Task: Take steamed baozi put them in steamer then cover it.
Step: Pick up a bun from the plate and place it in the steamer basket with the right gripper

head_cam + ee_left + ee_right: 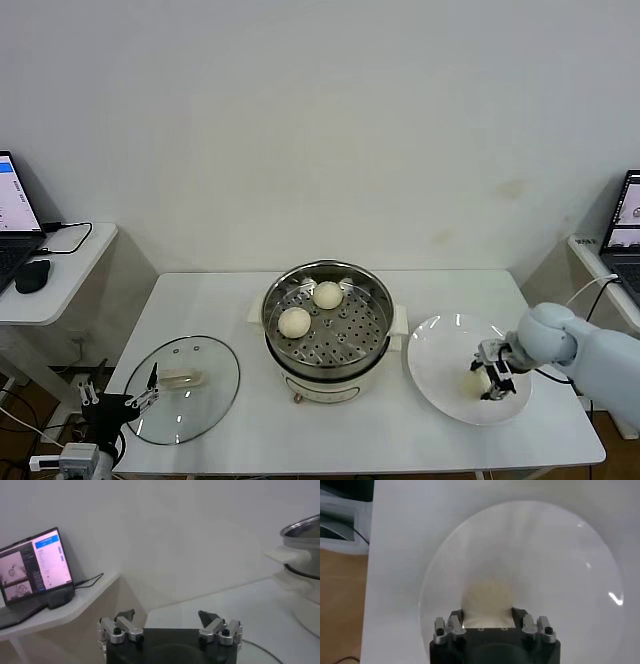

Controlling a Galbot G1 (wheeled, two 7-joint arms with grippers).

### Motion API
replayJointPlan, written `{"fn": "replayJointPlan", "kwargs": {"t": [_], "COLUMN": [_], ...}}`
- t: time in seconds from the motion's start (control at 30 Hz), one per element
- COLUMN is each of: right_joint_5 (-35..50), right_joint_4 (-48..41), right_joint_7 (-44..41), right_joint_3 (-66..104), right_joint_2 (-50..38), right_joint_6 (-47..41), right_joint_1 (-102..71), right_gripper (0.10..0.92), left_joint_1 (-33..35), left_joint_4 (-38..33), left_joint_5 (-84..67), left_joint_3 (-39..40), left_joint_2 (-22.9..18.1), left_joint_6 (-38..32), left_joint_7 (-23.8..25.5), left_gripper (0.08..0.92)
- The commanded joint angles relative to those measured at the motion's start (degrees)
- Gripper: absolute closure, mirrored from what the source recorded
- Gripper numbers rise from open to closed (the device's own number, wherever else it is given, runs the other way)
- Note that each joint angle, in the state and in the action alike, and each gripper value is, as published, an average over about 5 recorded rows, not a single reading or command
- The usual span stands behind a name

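Right gripper (492,381) is down on the white plate (440,352), jaws drawn in on either side of a baozi (486,600). In the right wrist view the bun fills the gap between the fingers (455,621) and both sides look in contact, so I read it as gripped. The bun is not lifted yet; it sits on the plate, on the half away from the steamer (327,320).

Step in hand, as I judge it: picking up bun number three. Two baozi (294,322) (328,295) already lie on the perforated tray inside the steamer, side by side but not touching. I see only this one bun on the plate; I can't spot a fourth.

Next move, my call: lift straight up off the plate, carry over the steamer's near rim and white side handle, and set down on a bare patch of tray on the plate side, clear of the two buns. The dough is soft, so I won't squeeze harder.

Left gripper (148,390) is idle, jaws wide apart and holding nothing, at the edge of the glass lid (185,388) farthest from the steamer. The lid lies flat on the table (380,440), beside the steamer opposite the plate. Covering comes later.
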Motion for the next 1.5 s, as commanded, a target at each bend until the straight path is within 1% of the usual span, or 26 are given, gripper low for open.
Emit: {"fn": "replayJointPlan", "kwargs": {"t": [0.03,0.2,0.33,0.53,0.7,0.83,0.97,1.1,1.37,1.5], "right_joint_5": [6.03,11.45,14.63,19.30,22.99,24.48,23.50,20.43,12.58,6.50], "right_joint_4": [1.02,0.30,-2.22,-2.80,-0.54,0.80,1.93,2.48,1.23,-0.79], "right_joint_7": [-1.97,-3.55,-3.62,-1.58,0.17,0.61,0.45,0.62,2.65,2.89], "right_joint_3": [-1.85,-4.85,-10.88,-19.11,-23.60,-27.06,-29.40,-31.31,-34.03,-34.50], "right_joint_2": [-0.92,-0.60,2.25,10.88,19.80,25.28,29.04,31.96,35.61,36.77], "right_joint_6": [-0.42,-0.97,-0.75,-0.40,0.65,4.07,8.03,13.20,24.45,29.16], "right_joint_1": [11.31,22.68,34.46,46.51,49.85,49.13,46.42,43.54,40.62,39.78], "right_gripper": [0.423,0.423,0.423,0.423,0.421,0.415,0.414,0.414,0.409,0.406], "left_joint_1": [-0.12,-0.18,-0.14,-0.13,-0.40,-0.47,-0.37,-0.25,-0.49,-0.65], "left_joint_4": [-0.05,-0.30,-0.55,-0.87,-0.91,-1.15,-1.43,-1.49,-1.40,-1.09], "left_joint_5": [-0.02,-0.10,-0.27,-0.45,-0.51,-0.42,-0.29,-0.38,-0.45,-0.40], "left_joint_3": [0.15,0.26,0.12,-0.01,-0.04,-0.03,-0.09,-0.50,-1.15,-1.13], "left_joint_2": [0.07,0.38,0.61,0.78,0.59,0.08,-0.33,-0.43,-1.36,-1.72], "left_joint_6": [0.01,0.02,0.01,0.01,0.01,0.04,0.06,0.06,-0.01,-0.03], "left_joint_7": [0.03,0.03,0.02,0.03,0.00,-0.03,-0.02,-0.03,-0.16,-0.20], "left_gripper": [0.177,0.177,0.177,0.177,0.177,0.177,0.177,0.177,0.177,0.177]}}
